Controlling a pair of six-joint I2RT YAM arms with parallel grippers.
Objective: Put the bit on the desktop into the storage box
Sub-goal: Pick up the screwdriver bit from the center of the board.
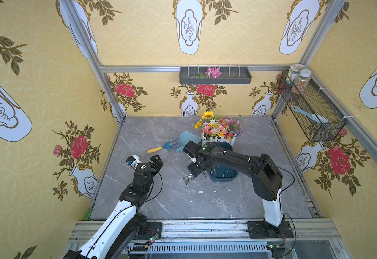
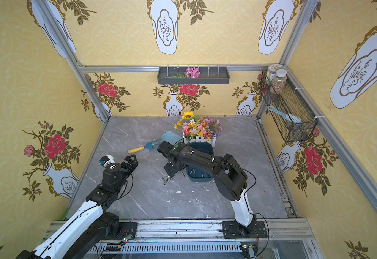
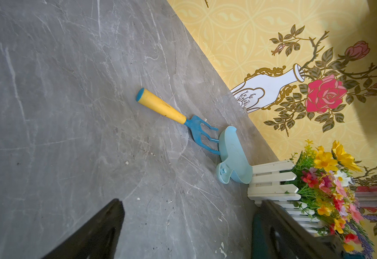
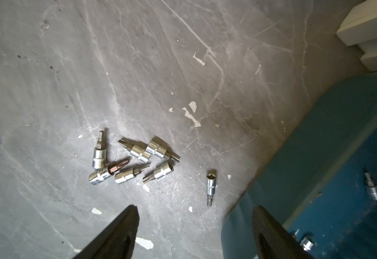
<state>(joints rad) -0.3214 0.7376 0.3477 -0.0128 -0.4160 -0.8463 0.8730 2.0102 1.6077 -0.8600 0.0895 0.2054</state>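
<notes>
- The right gripper (image 4: 195, 213) hangs low over the tabletop (image 4: 48, 89), its jaws apart with nothing between them. The left gripper (image 3: 190, 201) is also spread wide and empty, well apart from the work.
- A lone bit (image 4: 211, 186) lies flat just ahead of the gap in the right gripper. A cluster of six bits (image 4: 136, 161) lies a little farther ahead, on the side away from the storage box (image 4: 317, 157).
- The step in hand looks like picking up the lone bit, which is clear of the others. The jaws should centre across its thick socket end, come right down to the surface and close firmly, since smooth round metal may roll or squirt out.
- The storage box sits right beside one jaw, so the carry is short, but the bit should clear the rim before release.
- The box already holds several bits (image 4: 372, 188), and seven lie outside it.
- Beyond the box, a white picket planter (image 1: 218, 139) holds artificial flowers (image 1: 218, 126).
</notes>
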